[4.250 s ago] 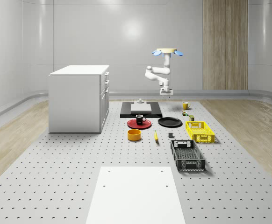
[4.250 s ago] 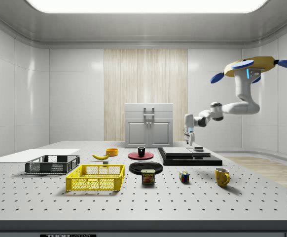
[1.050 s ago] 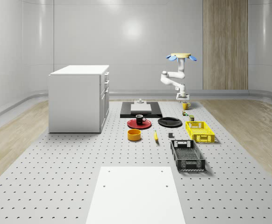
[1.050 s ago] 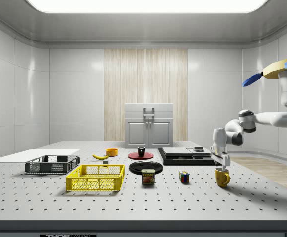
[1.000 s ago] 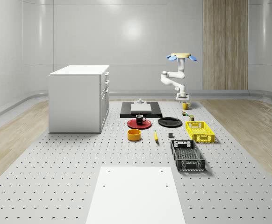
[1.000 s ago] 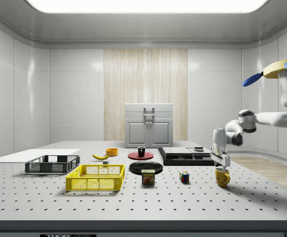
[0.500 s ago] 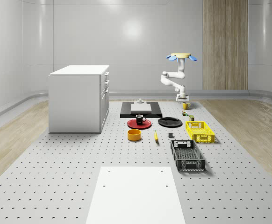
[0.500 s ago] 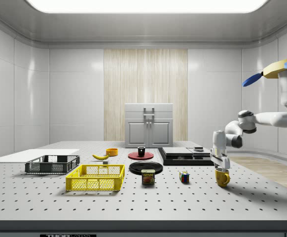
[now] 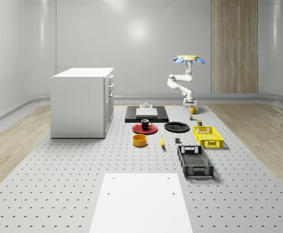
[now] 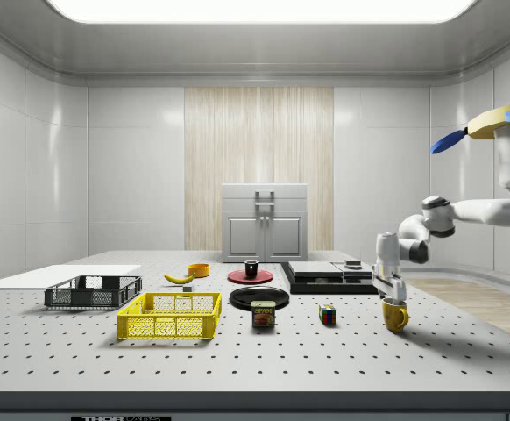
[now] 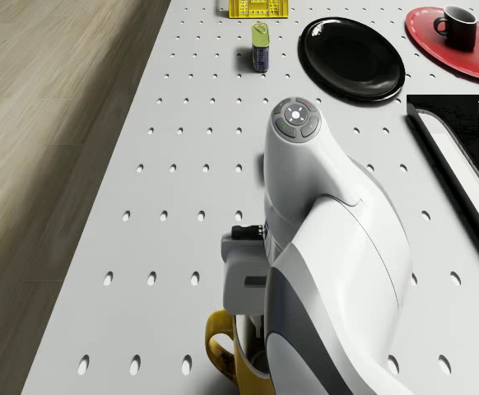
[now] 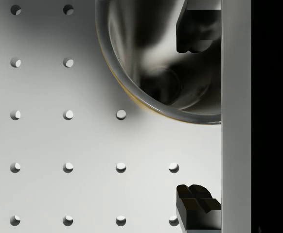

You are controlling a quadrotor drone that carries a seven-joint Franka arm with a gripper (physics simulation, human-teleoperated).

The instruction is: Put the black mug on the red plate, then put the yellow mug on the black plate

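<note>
The yellow mug (image 10: 395, 314) stands on the table at the side view's right, also seen as yellow mug (image 9: 193, 110) and yellow mug (image 11: 223, 350). My gripper (image 10: 393, 294) hangs just above it, open. In the wrist view my gripper (image 12: 198, 116) straddles the mug's rim (image 12: 132, 97), one fingertip (image 12: 200, 29) over the inside and the other fingertip (image 12: 197, 206) outside. The drone (image 9: 187, 58) hovers above and behind the mug. The black mug (image 9: 146, 124) sits on the red plate (image 9: 137, 129). The black plate (image 9: 176, 127) lies beside it, bare.
A white cabinet (image 9: 83, 102) stands at the whole-scene view's left, a black slab (image 9: 146, 113) behind the plates. A yellow crate (image 9: 208, 136), black crate (image 9: 195, 160), orange bowl (image 9: 140, 140), banana (image 9: 162, 141), tin can (image 10: 263, 314) and coloured cube (image 10: 327, 314) lie around.
Since 4.2 s ago the drone and arm have moved from over the black slab to the yellow mug and lowered. Over the last second the gripper has barely shifted.
</note>
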